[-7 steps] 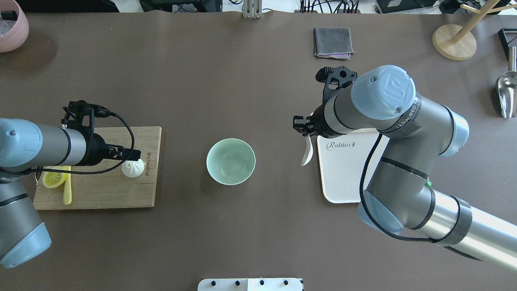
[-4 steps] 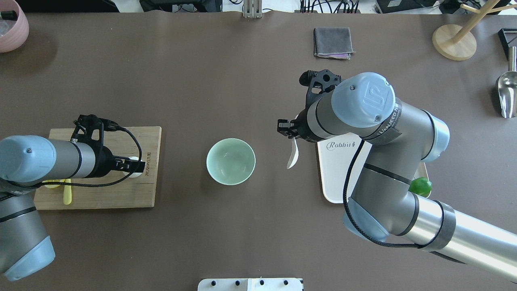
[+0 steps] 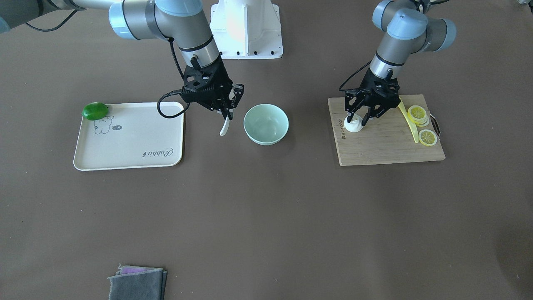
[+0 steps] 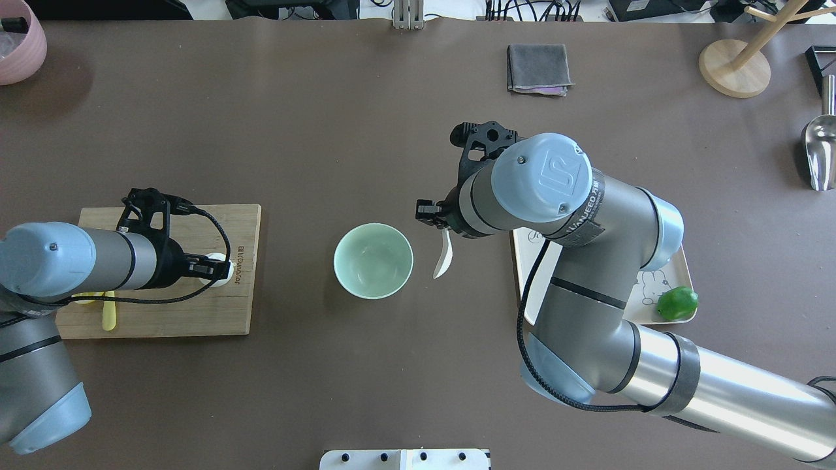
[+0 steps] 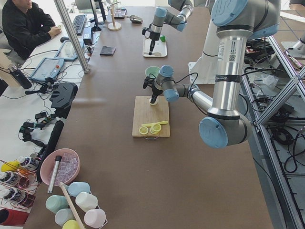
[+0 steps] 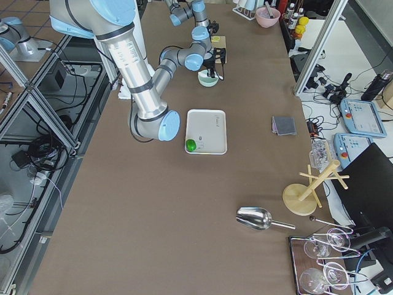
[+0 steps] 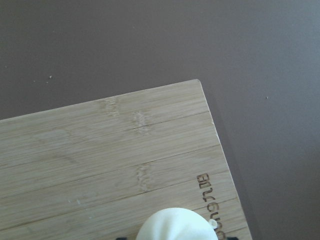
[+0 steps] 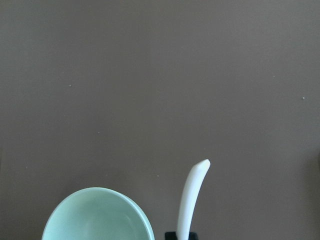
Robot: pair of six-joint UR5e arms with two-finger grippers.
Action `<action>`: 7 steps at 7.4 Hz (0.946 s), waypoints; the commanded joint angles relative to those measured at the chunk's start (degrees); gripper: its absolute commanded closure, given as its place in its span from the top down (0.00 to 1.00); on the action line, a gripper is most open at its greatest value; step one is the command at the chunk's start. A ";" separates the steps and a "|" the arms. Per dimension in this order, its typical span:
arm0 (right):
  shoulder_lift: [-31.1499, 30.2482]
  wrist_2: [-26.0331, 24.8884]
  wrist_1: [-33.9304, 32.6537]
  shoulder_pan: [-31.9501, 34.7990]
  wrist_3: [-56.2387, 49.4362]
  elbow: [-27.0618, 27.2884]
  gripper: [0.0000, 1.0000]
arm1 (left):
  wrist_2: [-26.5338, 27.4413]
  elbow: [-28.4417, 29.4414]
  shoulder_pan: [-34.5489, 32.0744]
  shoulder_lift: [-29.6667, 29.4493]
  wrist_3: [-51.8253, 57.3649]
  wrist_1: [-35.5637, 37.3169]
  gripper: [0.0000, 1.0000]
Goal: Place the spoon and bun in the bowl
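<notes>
The pale mint-green bowl (image 4: 373, 260) stands empty at the table's middle, also in the front view (image 3: 266, 123) and the right wrist view (image 8: 97, 216). My right gripper (image 4: 439, 220) is shut on the white spoon (image 4: 443, 258), which hangs down just right of the bowl, above the table (image 3: 225, 126) (image 8: 192, 196). The white bun (image 3: 353, 124) sits on the wooden cutting board (image 4: 163, 307). My left gripper (image 3: 357, 117) is down over the bun, open, one finger on each side. From overhead the gripper (image 4: 221, 267) hides most of the bun. The bun's top shows in the left wrist view (image 7: 177, 226).
Lemon slices (image 3: 417, 113) and a yellow-green knife (image 3: 410, 121) lie on the board's far end. A white tray (image 3: 125, 141) with a green lime (image 3: 95, 111) lies behind the right arm. A grey cloth (image 4: 538, 68), wooden stand (image 4: 735, 67), metal scoop (image 4: 819, 150) and pink bowl (image 4: 19, 39) line the far edge.
My right arm has carried the spoon left from the tray's edge to just beside the bowl. My left gripper has moved down over the bun and now covers it from overhead.
</notes>
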 commanded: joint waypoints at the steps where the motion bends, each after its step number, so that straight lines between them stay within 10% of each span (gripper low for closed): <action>1: 0.81 -2.99 0.63 -1.98 1.56 -0.84 0.00 | -0.25 -1.40 -0.34 -0.24 -0.03 0.16 0.00; 7: 10.48 -11.88 7.22 -2.86 7.20 -15.95 0.00 | -8.34 -5.72 -5.27 -1.56 -0.21 0.60 0.00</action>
